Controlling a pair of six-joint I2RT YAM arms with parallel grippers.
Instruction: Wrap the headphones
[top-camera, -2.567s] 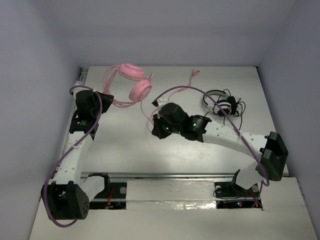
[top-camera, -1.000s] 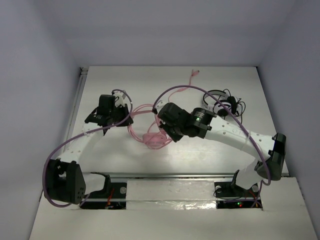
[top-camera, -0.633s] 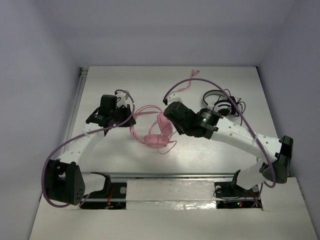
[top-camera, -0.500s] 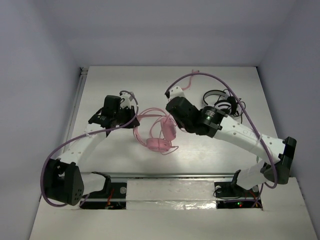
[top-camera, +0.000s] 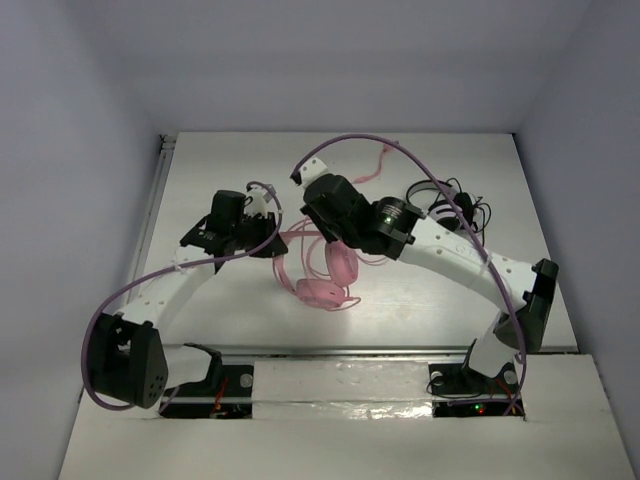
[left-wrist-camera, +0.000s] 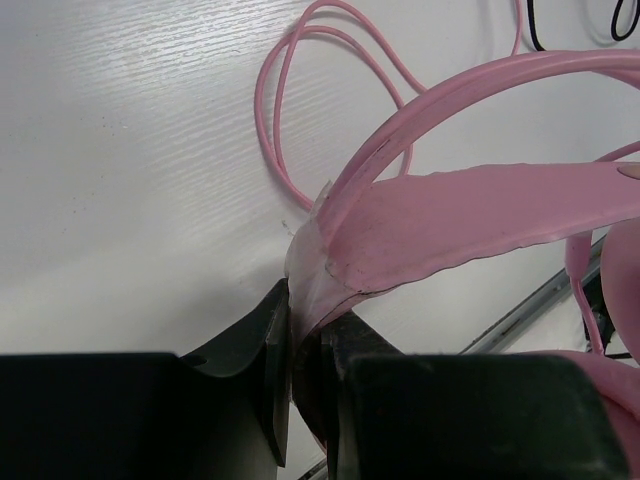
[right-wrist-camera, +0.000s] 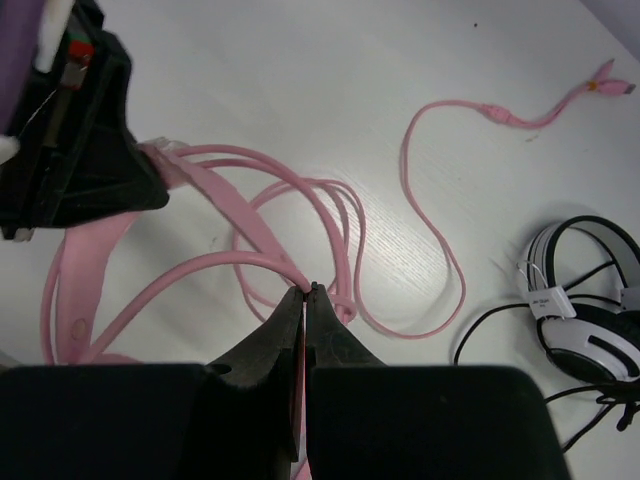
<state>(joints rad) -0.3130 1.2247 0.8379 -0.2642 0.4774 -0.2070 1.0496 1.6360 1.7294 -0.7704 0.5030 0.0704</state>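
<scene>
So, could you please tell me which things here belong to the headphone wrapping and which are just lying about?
Job: pink over-ear headphones with padded cups; their long thin pink cable; left gripper, shut on the headband; right gripper, shut on that cable.
Lying about: black-and-white headphones with thin black cable.

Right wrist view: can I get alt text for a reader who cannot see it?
The right gripper is shut on the thin cable of the pink headphones, above a white table. At upper left the left gripper grips their headband; black-and-white headphones lie at the right edge.
</scene>
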